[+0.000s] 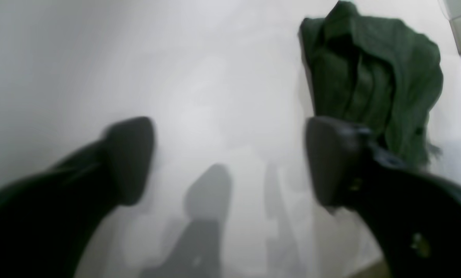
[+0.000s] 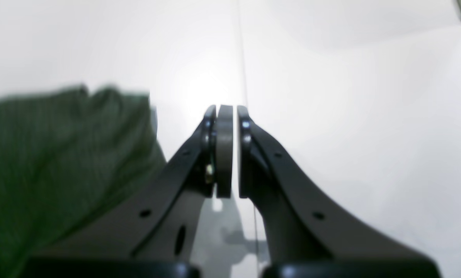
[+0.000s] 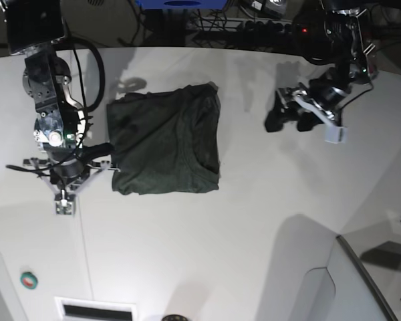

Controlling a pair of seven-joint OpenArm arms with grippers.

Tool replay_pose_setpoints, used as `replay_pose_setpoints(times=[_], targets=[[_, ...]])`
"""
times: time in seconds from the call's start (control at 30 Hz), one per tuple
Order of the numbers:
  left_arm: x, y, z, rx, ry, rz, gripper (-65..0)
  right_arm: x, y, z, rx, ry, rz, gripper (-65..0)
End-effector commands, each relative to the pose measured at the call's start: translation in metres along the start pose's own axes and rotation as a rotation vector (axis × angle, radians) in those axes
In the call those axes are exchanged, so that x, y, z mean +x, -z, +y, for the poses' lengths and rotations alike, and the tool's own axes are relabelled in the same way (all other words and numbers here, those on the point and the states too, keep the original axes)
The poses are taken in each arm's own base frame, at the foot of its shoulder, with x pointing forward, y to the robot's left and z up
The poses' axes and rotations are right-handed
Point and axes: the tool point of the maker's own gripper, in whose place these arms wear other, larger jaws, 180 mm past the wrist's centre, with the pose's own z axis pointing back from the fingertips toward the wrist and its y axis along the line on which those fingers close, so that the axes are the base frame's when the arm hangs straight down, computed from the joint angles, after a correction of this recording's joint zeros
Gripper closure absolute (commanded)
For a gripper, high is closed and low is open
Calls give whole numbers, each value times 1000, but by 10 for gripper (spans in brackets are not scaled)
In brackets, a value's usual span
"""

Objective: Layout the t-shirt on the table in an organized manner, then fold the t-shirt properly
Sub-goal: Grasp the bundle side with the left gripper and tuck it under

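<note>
The t-shirt (image 3: 166, 142) lies on the table (image 3: 254, 221) as a compact rectangle; fold looks about done, imo. Left gripper (image 3: 289, 115) is spread wide, empty, well clear. Right gripper (image 3: 108, 148), pressed together, sits at shirt's edge. Next: left gripper moves in, closes on the shirt.

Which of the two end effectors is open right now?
The left end effector, on the base view's right: its black fingers stand wide apart over the glossy white table. The right end effector, beside the dark green t-shirt, is shut.
</note>
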Motion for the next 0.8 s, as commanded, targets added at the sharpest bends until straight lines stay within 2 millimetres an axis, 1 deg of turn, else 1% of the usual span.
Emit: replay_pose_setpoints(times=[0.0,0.13,0.23,0.3,0.43,0.53,0.63,0.77], targets=[[14,11,-17,-62,9,-43,-634,22,-2,-6,-18,-10,-72,-21],[-3,44,-44,-145,-27,17,-632,18,-2,-8,-20,-22,-65,-20],[-4,60,-58,-177,-70,15,-632,10,-1,-15,-33,-41,-51,-18],[-3,67,-62,-188,-84,16,-632,8,-1,-16,-34,-43,-47,-18],[-7,79,-68,-204,-116,33,-632,4,-2,-18,-38,-44,-39,-18],[-14,91,-87,-248,-108,55,-632,2,-2,-19,-40,-44,-36,-18],[-27,98,-103,-284,-101,76,-632,3,-1,-21,-43,-54,-38,-18],[-41,104,-111,-302,-124,85,-632,4,-1,-23,-48,-52,-40,-18]])
